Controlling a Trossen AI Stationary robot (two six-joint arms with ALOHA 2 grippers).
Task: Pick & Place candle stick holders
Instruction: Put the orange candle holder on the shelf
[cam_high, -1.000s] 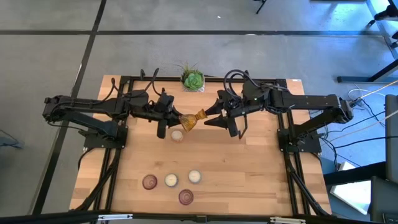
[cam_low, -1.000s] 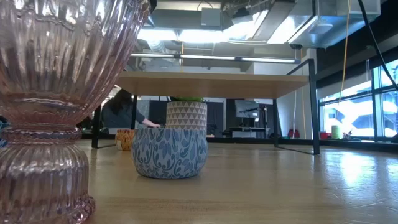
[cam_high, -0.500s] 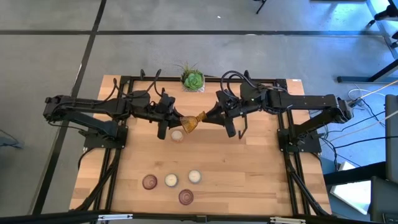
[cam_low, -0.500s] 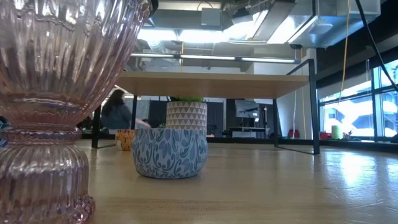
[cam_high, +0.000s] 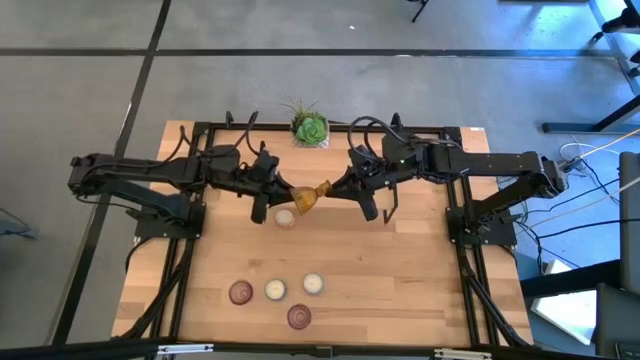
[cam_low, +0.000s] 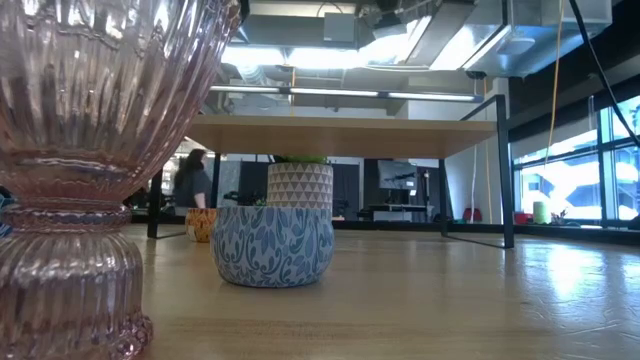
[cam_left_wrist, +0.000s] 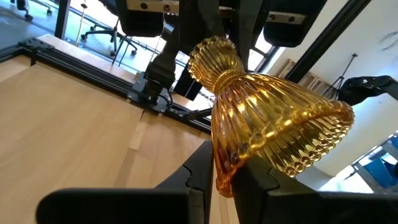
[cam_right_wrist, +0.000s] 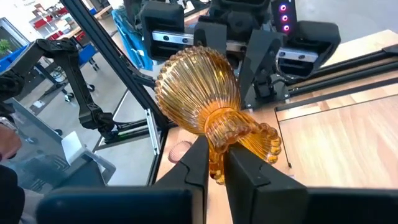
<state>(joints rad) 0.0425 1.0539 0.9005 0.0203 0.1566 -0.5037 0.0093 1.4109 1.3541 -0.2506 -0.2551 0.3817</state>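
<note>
Here we have the ribbed amber glass candle stick holder (cam_high: 308, 194) held off the wooden tabletop (cam_high: 400, 290) at its far middle, between both arms. Our left gripper (cam_left_wrist: 222, 163) is nearly closed, pinching the rim of its wide flared end; our right gripper (cam_right_wrist: 214, 158) is nearly closed on the beaded narrow end. We judge this a handover, and the risk is plain: ribbed glass is slick, and if one gripper lets go before the other holds firmly, or the two pull apart, the piece could slip and drop. Below it and a little to the left sits a low round cream-white holder (cam_high: 284, 217), which a fall could strike. The green spiky potted plant (cam_high: 309, 127) stands near at the far edge, close to any swing of either arm. Toward the near edge lie two pinkish-purple glass holders (cam_high: 240, 292) and two further cream-white round holders (cam_high: 275, 290), well apart from the grippers. A person (cam_low: 192, 182) stands in the room beyond.
</note>
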